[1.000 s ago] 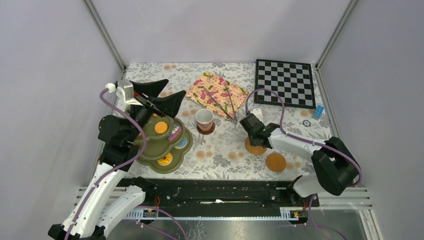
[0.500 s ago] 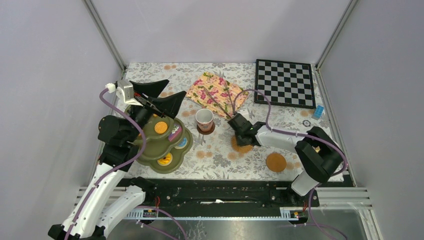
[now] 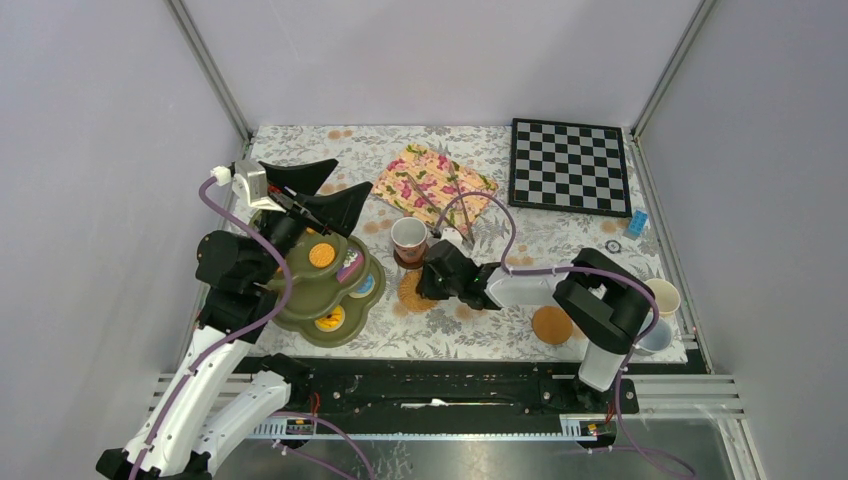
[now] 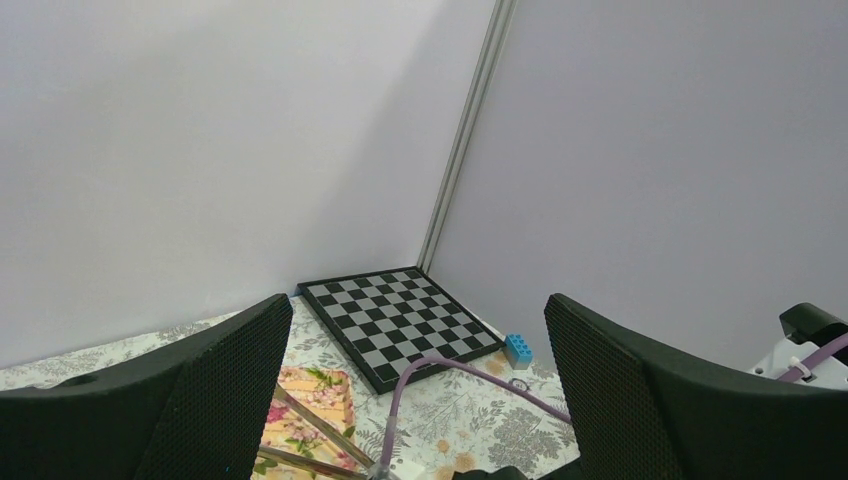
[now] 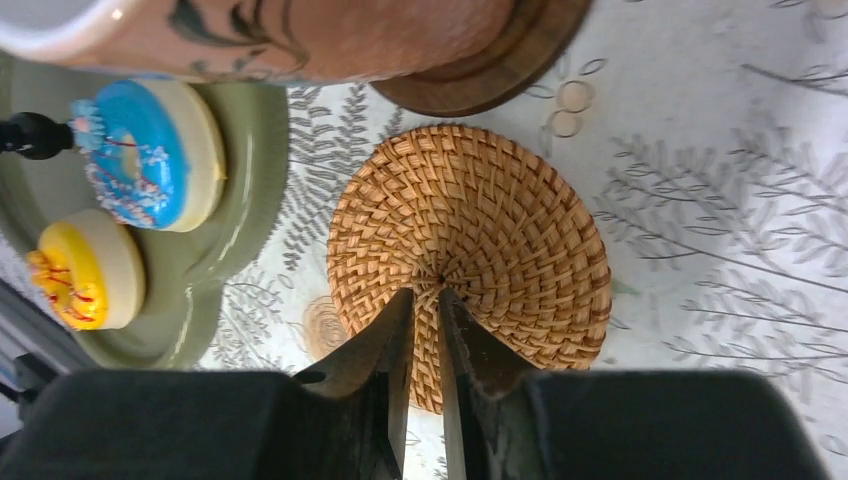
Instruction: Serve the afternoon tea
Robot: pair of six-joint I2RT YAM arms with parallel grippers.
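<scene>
Now the right gripper [image 5: 424, 300], clamped onto the round woven rattan coaster [image 5: 480, 220], has carried it leftward to just beside the brownish-pink mug [image 3: 408, 238] and olive-green tiered stand [image 3: 305, 300], readying a second setting, while the left gripper [image 4: 415, 400] hangs with jaws spread wide.

No text, number, brand or label can be read in any view. The mug [image 5: 350, 30] has some dark painted strokes, cut off by the frame edge and not legible as letters. The chessboard [image 3: 569, 166] shows only plain squares; any marks on its border are too small to tell.
</scene>
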